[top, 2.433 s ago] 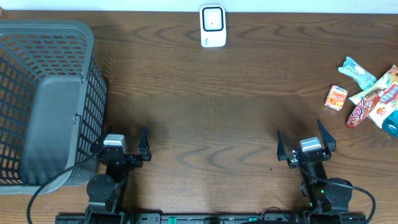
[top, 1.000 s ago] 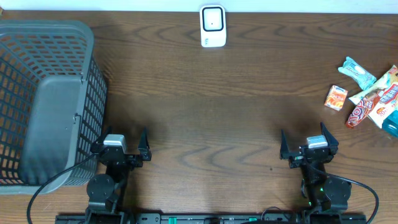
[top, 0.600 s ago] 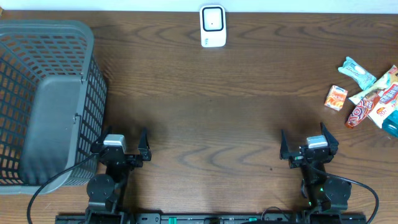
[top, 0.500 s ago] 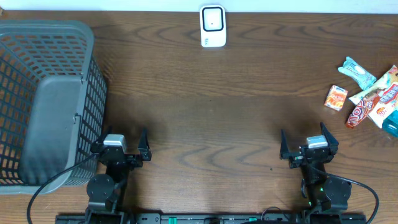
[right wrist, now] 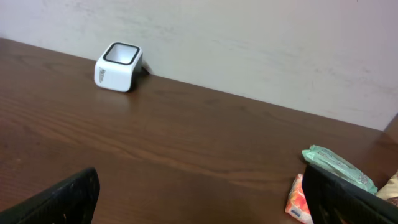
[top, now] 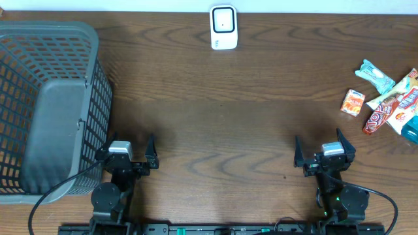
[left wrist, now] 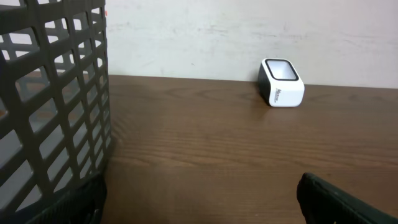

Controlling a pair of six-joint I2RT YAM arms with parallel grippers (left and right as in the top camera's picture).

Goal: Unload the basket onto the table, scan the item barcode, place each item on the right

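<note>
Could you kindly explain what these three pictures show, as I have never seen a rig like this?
Two robot arms sit at the near edge of a wooden table. One picture looks down from above; the other two come from cameras on the wrists. The left gripper and right gripper are open and hold nothing. On the table: a grey basket at the left, a white scanner at the far edge, snack packets at the right.
</note>
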